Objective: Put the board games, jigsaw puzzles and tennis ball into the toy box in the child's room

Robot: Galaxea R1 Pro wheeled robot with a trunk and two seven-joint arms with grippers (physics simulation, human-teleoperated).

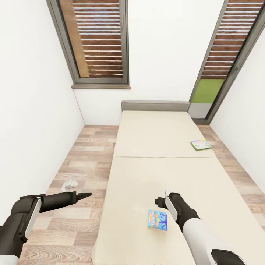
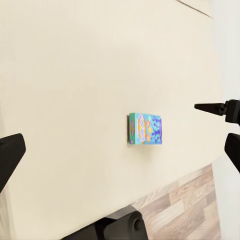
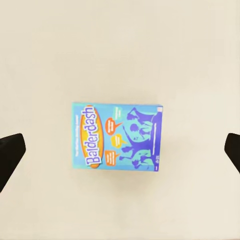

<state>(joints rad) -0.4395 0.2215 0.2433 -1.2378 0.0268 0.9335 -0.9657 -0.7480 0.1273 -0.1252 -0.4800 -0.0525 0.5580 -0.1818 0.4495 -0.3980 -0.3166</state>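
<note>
Two board games lie on the beige bed (image 1: 154, 140). A blue box reading Balderdash (image 1: 158, 219) (image 3: 117, 136) (image 2: 145, 129) is near the foot end. A yellow and green box (image 1: 201, 144) rests by the bed's right edge. My right gripper (image 1: 163, 198) (image 3: 120, 150) hangs open above the blue box, its fingertips (image 3: 10, 155) spread wide on either side and not touching it. My left gripper (image 1: 82, 195) (image 2: 120, 150) is open over the floor left of the bed, pointing toward the blue box. The table, toy box, jigsaw puzzles and tennis ball are out of view.
A white wall (image 1: 33, 121) runs close along the left, with a strip of wood floor (image 1: 84, 173) between it and the bed. A small pale grey object (image 1: 69, 185) lies on that floor. Two slatted windows (image 1: 99, 40) are in the far wall behind the grey headboard (image 1: 155, 106).
</note>
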